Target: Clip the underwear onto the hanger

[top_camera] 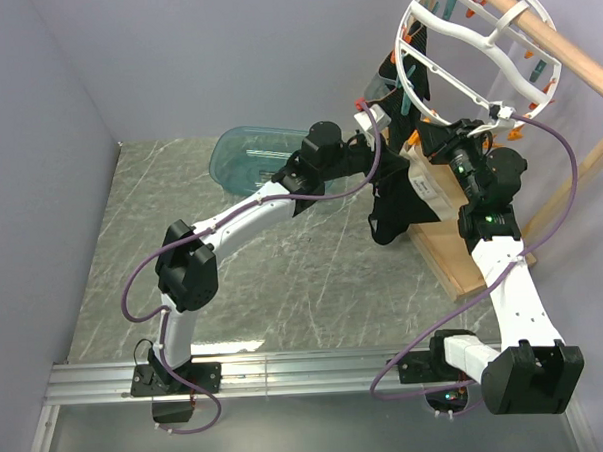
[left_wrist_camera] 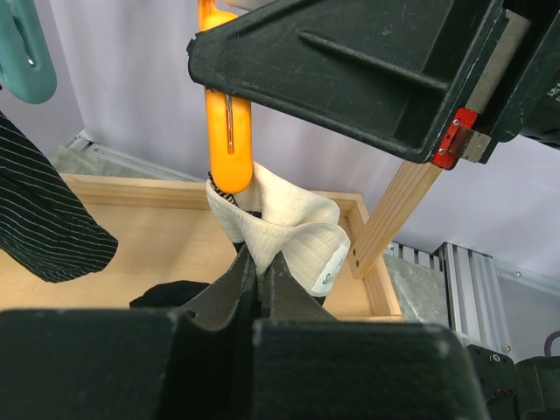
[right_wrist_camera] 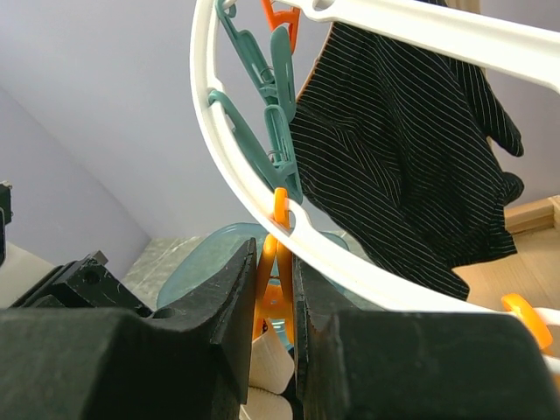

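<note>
The white ring hanger (top_camera: 474, 48) hangs at the back right, its rim crossing the right wrist view (right_wrist_camera: 254, 184). The underwear (top_camera: 393, 207) hangs below it, black with a cream waistband (left_wrist_camera: 293, 227). My left gripper (left_wrist_camera: 260, 255) is shut on a fold of the waistband and holds it up. The fold's top sits at the mouth of an orange clip (left_wrist_camera: 229, 131). My right gripper (right_wrist_camera: 274, 254) is shut on that orange clip (right_wrist_camera: 278, 284), one finger on each handle, just under the rim. Both grippers meet under the hanger in the top view, left (top_camera: 379, 120) and right (top_camera: 430, 142).
A black pinstriped garment (right_wrist_camera: 402, 157) hangs from the hanger beside teal clips (right_wrist_camera: 271, 114). A teal basin (top_camera: 253, 153) sits on the table behind the left arm. The wooden rack's pole (top_camera: 553, 35) and base tray (left_wrist_camera: 131, 227) stand at the right.
</note>
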`<state>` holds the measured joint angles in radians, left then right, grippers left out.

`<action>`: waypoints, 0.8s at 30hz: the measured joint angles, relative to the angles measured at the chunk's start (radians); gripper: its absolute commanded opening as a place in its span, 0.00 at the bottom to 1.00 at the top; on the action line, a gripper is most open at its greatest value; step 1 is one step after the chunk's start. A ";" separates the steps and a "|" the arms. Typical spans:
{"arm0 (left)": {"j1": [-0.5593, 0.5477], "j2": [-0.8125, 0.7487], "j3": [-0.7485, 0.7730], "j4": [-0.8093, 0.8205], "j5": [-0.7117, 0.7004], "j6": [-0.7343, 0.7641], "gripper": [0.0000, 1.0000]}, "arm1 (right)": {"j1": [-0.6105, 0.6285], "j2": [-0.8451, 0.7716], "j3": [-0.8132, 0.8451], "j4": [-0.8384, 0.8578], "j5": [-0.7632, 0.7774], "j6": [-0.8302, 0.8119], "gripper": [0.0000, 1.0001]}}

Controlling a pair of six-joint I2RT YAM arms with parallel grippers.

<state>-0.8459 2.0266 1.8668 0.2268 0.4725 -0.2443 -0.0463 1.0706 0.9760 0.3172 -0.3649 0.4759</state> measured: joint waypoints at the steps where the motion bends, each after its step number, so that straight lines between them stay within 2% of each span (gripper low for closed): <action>1: 0.000 0.000 0.000 0.000 0.000 0.000 0.00 | 0.001 0.000 0.000 0.000 0.000 -0.003 0.00; 21: 0.000 0.062 0.099 -0.008 -0.017 0.025 0.00 | 0.015 0.000 0.000 -0.004 0.002 -0.071 0.00; 24: 0.000 0.066 0.107 -0.012 -0.018 0.029 0.00 | 0.018 0.000 0.002 -0.004 0.006 -0.076 0.03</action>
<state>-0.8459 2.0926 1.9739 0.2150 0.4545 -0.2153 -0.0284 1.0706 0.9775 0.3130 -0.3592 0.4000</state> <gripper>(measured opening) 0.031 0.239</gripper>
